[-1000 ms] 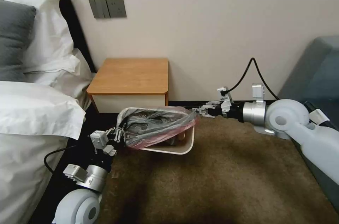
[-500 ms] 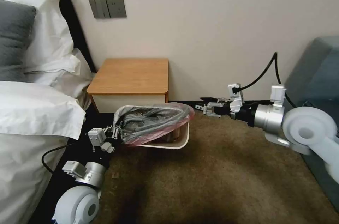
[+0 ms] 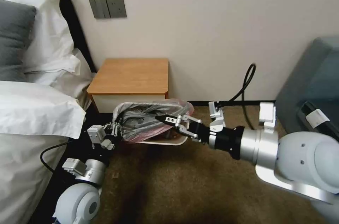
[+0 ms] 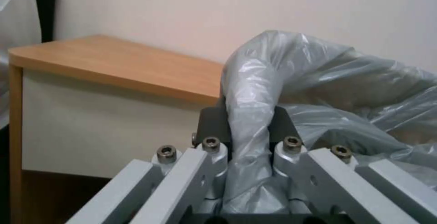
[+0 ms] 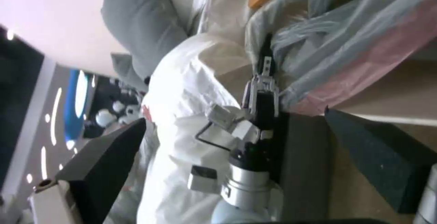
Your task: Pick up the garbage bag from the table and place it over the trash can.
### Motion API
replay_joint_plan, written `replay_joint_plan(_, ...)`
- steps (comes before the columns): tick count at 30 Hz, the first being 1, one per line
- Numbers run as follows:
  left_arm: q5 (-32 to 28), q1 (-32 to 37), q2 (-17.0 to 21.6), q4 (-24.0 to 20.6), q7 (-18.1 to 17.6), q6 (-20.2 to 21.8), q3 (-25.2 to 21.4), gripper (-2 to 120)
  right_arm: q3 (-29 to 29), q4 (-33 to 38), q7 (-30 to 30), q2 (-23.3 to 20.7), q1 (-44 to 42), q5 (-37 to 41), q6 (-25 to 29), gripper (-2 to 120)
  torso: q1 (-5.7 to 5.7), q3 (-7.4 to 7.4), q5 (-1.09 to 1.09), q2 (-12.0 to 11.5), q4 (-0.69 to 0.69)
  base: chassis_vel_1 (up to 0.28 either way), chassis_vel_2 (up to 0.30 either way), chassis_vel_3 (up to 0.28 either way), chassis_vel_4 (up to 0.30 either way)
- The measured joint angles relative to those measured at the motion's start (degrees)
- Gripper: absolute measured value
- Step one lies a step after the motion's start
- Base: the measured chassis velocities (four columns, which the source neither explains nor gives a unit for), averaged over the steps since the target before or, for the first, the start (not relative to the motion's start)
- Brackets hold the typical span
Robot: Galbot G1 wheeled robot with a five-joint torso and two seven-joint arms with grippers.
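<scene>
The garbage bag [image 3: 152,120], grey film with a pink edge, lies bunched over the top of the cream trash can [image 3: 168,143], just in front of the wooden table [image 3: 131,75]. My left gripper [image 3: 115,129] is at the bag's left end, shut on a fold of the film; the left wrist view has that fold of the bag [image 4: 255,91] pinched between the fingers of the left gripper [image 4: 248,142]. My right gripper [image 3: 169,122] is open, its tips just short of the near side of the bag. In the right wrist view, the bag [image 5: 346,39] and the bin wall [image 5: 396,91] lie past the spread right gripper [image 5: 234,114].
A bed with white linen [image 3: 31,111] stands close on the left, beside my left arm. A grey sofa [image 3: 314,76] is at the right. Brown carpet [image 3: 183,185] lies open in front of the bin. The wall runs behind the table.
My right arm left the bag's right end, drew back rightward, then swung in to the bin's near side with its fingers open. The left gripper and bag edged left and back.
</scene>
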Motion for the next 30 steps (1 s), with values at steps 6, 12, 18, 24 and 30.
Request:
replay_joint_plan(6, 0.1, -0.1, 0.0, -0.3, -0.2, 0.2, 0.5, 8, -2.1, -1.0, 3.9, 2.8, -0.1, -2.9, 3.2, 100, 0.00, 0.00, 0.00, 0.0, 0.00, 0.000, 0.000, 0.000, 0.000)
replay_joint_plan(12, 0.3, -0.5, -0.2, -0.6, -0.7, 0.5, 1.0, 8, -4.6, -2.1, 6.3, 4.1, 0.5, -6.6, 4.6, 100, 0.00, 0.00, 0.00, 0.0, 0.00, 0.000, 0.000, 0.000, 0.000)
replay_joint_plan(18, 0.8, -0.7, -0.4, -1.5, -1.2, 1.2, 1.4, 8, -8.2, -3.9, 6.8, 5.3, 1.2, -12.7, 4.6, 100, 0.00, 0.00, 0.00, 0.0, 0.00, 0.000, 0.000, 0.000, 0.000)
replay_joint_plan(24, 0.8, -0.6, -0.4, -1.8, -1.2, 1.2, 1.4, 8, -9.5, -5.3, 6.3, 6.0, 1.4, -15.7, 4.1, 100, 0.00, 0.00, 0.01, 0.0, 0.00, 0.000, 0.000, 0.000, 0.000)
replay_joint_plan(30, 0.2, -0.8, -0.4, -1.9, -1.0, 1.3, 1.4, 8, -10.4, -6.0, 4.7, 6.2, 1.0, -17.7, 3.5, 100, 0.00, 0.00, 0.01, 0.0, 0.00, 0.000, 0.000, 0.000, 0.000)
